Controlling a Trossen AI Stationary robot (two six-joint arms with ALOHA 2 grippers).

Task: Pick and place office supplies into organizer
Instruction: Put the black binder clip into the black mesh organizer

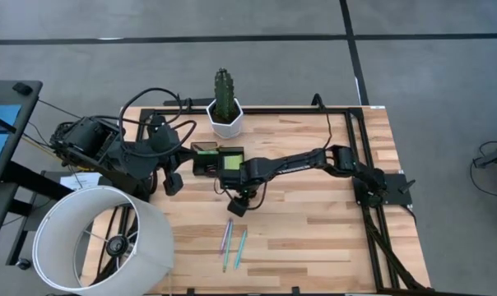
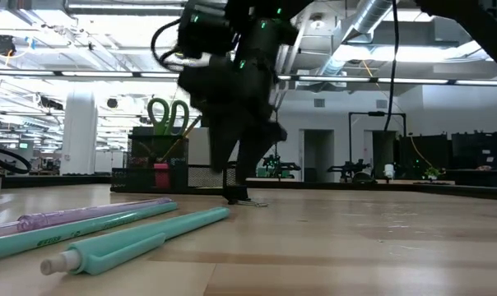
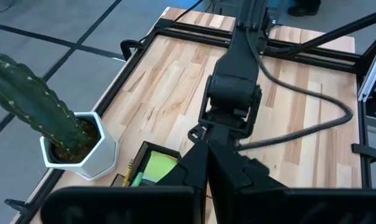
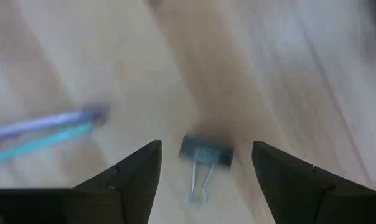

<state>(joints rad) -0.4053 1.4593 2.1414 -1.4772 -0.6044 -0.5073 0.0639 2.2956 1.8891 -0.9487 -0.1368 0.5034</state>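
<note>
Hovering right over a black binder clip (image 4: 205, 152), the right gripper (image 4: 205, 163) has its fingers spread wide with nothing in them yet. Biggest risk as I see it: that clip is small and lies flat on the wooden table (image 1: 314, 230), so if the fingers come down a bit off-center they'll probably just nudge it away or pinch only the wire handles, and it could flip out. The clip sits between the two fingers, its black body farther from the wrist and its wire handles trailing back toward it. A purple pen (image 4: 45, 124) and a teal pen (image 4: 38, 143) lie off to one side, well clear of the clip. The organizer (image 1: 218, 159) is just behind the arm, beside the cactus pot (image 1: 225, 115), with the scissors (image 2: 168, 113) already standing in it. The left gripper (image 3: 206, 168) is closed and empty, parked near the organizer.
</note>
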